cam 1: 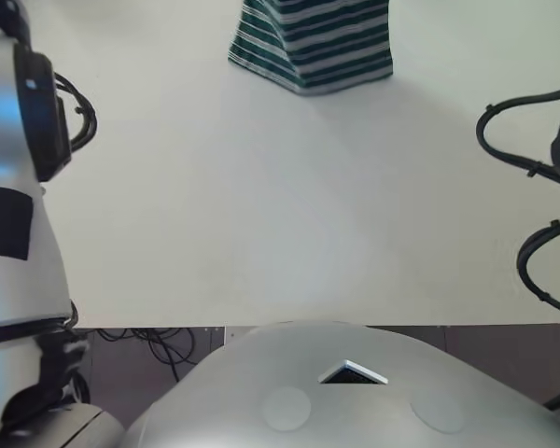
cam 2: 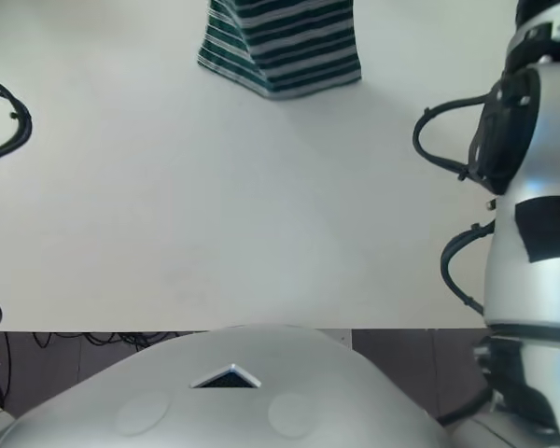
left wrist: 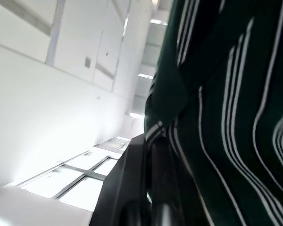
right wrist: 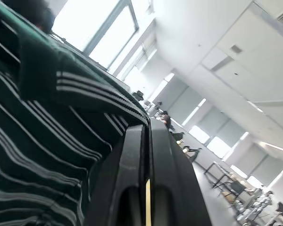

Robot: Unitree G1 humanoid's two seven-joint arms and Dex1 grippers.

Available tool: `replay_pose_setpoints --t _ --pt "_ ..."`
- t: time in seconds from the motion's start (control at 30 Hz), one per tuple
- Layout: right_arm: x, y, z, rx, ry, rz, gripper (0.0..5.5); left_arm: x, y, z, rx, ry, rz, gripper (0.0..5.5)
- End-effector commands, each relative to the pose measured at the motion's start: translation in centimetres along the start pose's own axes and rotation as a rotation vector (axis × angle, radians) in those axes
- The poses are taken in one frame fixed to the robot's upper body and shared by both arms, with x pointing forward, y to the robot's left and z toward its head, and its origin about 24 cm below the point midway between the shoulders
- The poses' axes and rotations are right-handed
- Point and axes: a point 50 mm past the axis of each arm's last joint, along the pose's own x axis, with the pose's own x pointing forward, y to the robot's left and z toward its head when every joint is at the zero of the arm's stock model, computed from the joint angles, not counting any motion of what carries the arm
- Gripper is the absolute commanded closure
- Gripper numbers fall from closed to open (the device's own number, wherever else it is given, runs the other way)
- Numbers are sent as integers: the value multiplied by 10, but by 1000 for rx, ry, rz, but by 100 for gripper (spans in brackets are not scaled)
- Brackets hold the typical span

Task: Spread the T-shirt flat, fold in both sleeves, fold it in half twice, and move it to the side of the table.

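Wrist views show left end effector (left wrist: 153, 143), right end effector (right wrist: 145, 128) gripping T-shirt (left wrist: 226, 117).

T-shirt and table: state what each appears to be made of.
T-shirt: soft knit cloth, probably a cotton-like jersey, dark green with thin white stripes; it drapes and creases limply. Table: smooth matte white top, maybe laminate or painted board; no grain shows, only a faint even sheen.

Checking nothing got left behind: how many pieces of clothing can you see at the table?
1. The striped T-shirt hangs over the far middle of the table, lower end clear of the surface, pinched by the left gripper and right gripper. Others could lie out of view.
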Motion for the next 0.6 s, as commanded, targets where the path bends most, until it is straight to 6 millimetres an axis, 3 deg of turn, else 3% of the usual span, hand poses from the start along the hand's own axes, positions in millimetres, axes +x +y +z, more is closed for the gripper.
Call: replay_pose_setpoints --t 0.03,0.17,0.3,0.43,0.5,0.57,0.6 --pt "7 -25 24 -80 -3 -103 550 4 31 8 19 27 92 546" --pt "10 -38 43 -129 -42 -170 550 5 52 18 25 16 172 546" --pt "10 -37 47 -162 -78 -180 550 2 51 12 30 12 194 546" --pt "1 -13 26 -139 -145 5 550 -6 10 -8 -34 -21 38 546" --pt "-18 13 0 -93 -216 207 550 -23 -25 -25 -142 -80 -84 546" --pt "-66 42 -28 46 -345 449 550 -64 -64 -38 -333 -252 -221 546" --pt "-112 56 -39 142 -415 589 550 -107 -75 -30 -466 -405 -276 546"
